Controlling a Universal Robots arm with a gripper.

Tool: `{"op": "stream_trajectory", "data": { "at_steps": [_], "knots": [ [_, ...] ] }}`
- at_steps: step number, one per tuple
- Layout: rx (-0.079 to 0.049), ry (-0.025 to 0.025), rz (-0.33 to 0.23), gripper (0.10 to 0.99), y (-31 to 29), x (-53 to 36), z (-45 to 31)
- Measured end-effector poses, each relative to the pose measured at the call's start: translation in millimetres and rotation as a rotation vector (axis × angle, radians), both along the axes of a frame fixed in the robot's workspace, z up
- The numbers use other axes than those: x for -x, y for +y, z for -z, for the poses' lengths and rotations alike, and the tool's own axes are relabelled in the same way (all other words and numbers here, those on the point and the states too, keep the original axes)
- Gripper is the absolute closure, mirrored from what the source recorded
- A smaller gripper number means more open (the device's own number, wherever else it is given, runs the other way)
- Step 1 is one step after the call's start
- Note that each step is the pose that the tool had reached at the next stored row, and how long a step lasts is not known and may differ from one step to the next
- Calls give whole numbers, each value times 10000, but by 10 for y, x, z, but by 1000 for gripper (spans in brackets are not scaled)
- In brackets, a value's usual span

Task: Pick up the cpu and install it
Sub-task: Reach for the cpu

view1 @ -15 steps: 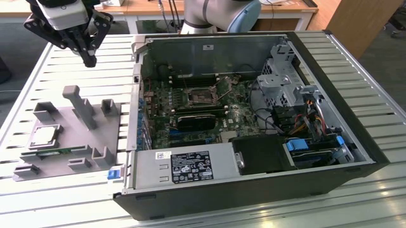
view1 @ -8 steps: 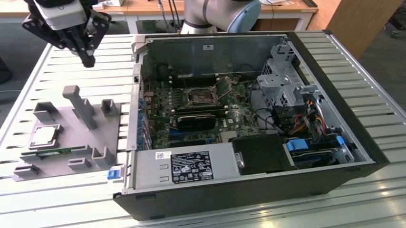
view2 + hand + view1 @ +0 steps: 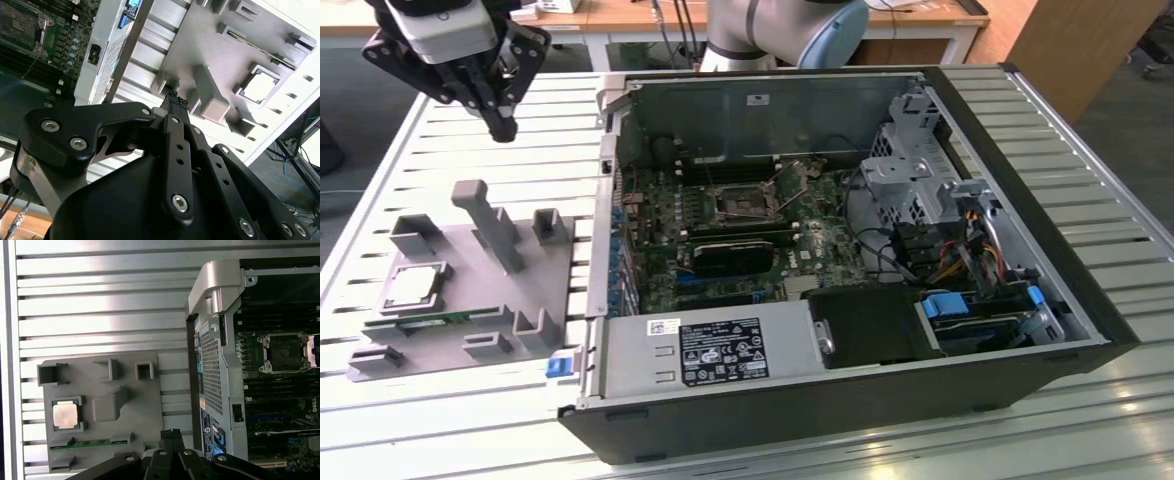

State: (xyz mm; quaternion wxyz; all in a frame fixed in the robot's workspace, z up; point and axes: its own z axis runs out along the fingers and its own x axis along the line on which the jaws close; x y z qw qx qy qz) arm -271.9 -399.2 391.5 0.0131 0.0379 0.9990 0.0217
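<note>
exterior view | black gripper pressed together | shiny square cpu in grey tray

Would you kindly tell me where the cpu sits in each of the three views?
Exterior view: the cpu lies in the grey fixture at the exterior view's left, beside the open case.
Second wrist view: the cpu sits in the fixture's square recess.
First wrist view: the cpu, same recess.
Shared landmark: the fixture's tall post.

Slatted metal table, wooden desks behind
</note>
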Motion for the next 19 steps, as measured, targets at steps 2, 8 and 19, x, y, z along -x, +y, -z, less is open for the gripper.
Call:
{"op": "stream_trajectory", "data": {
  "at_steps": [2, 8, 19],
  "knots": [
    [0, 0, 0, 980, 0, 6, 0],
    [0, 0, 0, 980, 0, 28, 1],
    [0, 0, 0, 980, 0, 79, 2]
  ]
}}
